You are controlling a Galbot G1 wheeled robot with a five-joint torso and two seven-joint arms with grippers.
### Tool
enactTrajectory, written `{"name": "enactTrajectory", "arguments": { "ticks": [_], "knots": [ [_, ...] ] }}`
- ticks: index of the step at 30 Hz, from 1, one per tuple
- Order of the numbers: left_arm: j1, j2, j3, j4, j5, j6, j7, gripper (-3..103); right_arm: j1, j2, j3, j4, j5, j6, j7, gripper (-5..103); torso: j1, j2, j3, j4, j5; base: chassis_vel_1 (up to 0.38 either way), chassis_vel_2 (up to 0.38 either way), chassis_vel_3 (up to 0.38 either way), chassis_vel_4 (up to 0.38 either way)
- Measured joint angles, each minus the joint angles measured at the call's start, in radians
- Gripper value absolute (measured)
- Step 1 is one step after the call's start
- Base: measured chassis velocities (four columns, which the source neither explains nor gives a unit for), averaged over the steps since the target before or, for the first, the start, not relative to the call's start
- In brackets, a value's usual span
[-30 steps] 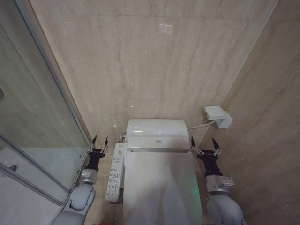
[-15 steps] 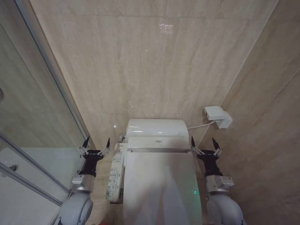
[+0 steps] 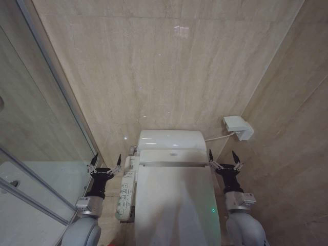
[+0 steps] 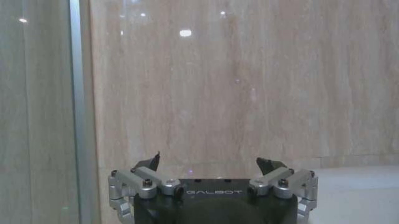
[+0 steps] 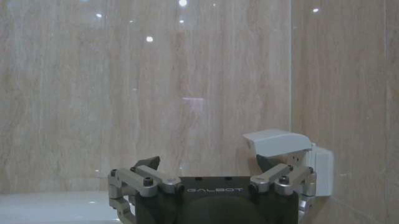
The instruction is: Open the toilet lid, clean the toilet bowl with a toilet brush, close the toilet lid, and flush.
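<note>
The toilet lid [image 3: 174,200] lies shut, a glossy white oval, so the toilet bowl beneath it is hidden. The toilet brush is out of view. My left gripper [image 3: 106,160] hovers open beside the lid's left rear corner, just left of the control panel [image 3: 125,192], with nothing in it. In the left wrist view the left gripper [image 4: 212,163] faces the beige wall. My right gripper [image 3: 223,158] stands open and holds nothing beside the lid's right rear corner. The right wrist view shows this right gripper [image 5: 209,163] facing the wall too.
The white tank cover [image 3: 171,139] sits behind the lid against the marble wall. A white wall socket box [image 3: 238,127] [image 5: 281,142] with a cable is on the right wall. A glass shower partition [image 3: 46,128] [image 4: 74,112] runs close along the left.
The left gripper has spread its fingers wider and drawn slightly back and to the left. The right arm has not moved.
</note>
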Motion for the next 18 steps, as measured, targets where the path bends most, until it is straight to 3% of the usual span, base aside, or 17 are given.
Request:
{"name": "enactTrajectory", "arguments": {
  "ticks": [8,14,18],
  "knots": [
    [0.021,0.003,0.009,-0.022,0.006,0.003,-0.009,100,0.0,0.0,0.0,0.0,0.0,0.0,0.0,100,0.0,0.0,0.0,0.0003,0.0,0.0,0.0,0.0,0.0],
    [0.015,0.02,-0.032,0.007,0.058,-0.061,0.027,100,0.0,0.0,0.0,0.0,0.0,0.0,0.0,100,0.0,0.0,0.0,0.0002,-0.0001,0.0,0.0,0.0,0.0],
    [0.008,0.013,-0.064,0.026,0.058,-0.074,0.041,100,0.0,0.0,0.0,0.0,0.0,0.0,0.0,100,0.0,0.0,0.0,0.0001,-0.0002,0.0,0.0,0.0,0.0]
  ]
}}
